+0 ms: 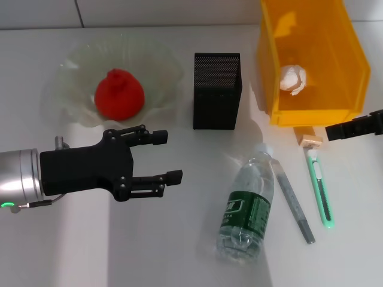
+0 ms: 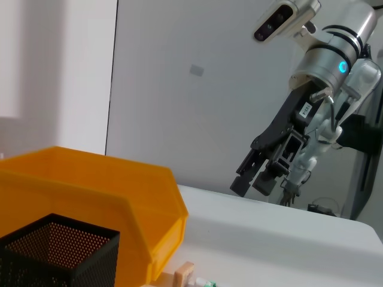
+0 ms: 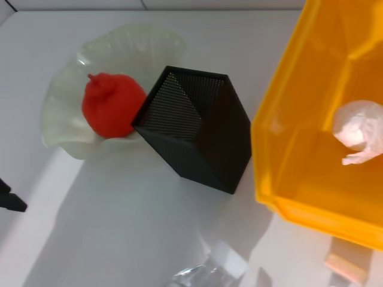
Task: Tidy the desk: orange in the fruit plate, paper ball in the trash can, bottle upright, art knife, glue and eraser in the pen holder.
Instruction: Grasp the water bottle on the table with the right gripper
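Smooth white desk (image 1: 149,251), lumpy orange (image 1: 119,94) in ruffled fruit plate (image 1: 72,72), left end effector (image 1: 170,156) spread wide, empty.

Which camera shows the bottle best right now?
The head view: the bottle lies whole on its side, cap toward the pen holder. The right wrist view catches only its cap end; the left wrist view shows nothing recognisable of it.

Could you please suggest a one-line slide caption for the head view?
Orange in fruit plate, paper ball in trash can; bottle lying flat, left gripper open.
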